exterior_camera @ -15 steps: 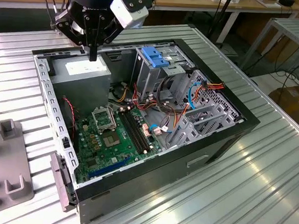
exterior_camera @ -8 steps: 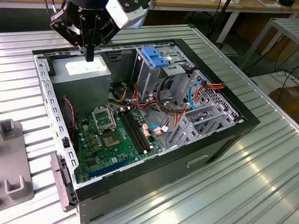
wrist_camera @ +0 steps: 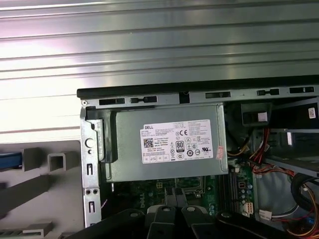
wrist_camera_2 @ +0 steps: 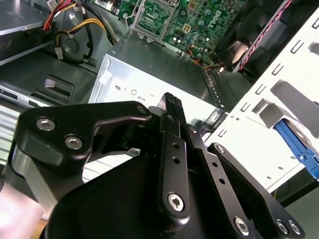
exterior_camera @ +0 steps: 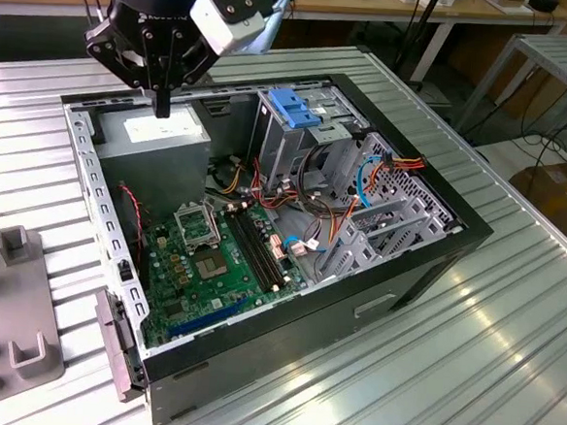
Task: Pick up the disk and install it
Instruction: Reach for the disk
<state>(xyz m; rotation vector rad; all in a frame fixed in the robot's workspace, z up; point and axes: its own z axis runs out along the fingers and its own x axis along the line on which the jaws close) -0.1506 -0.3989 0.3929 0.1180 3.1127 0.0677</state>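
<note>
One slatted metal table bears one open computer case, which holds one grey power-supply box and one silver drive cage with a blue tab. One gripper, its claw pressed together on nothing, hangs just above the power-supply box. The task appears barely begun: the one disk, judged from a strip of blue edge in the first wrist view, lies by the grey fixture outside the case, neither picked up nor installed.
</note>
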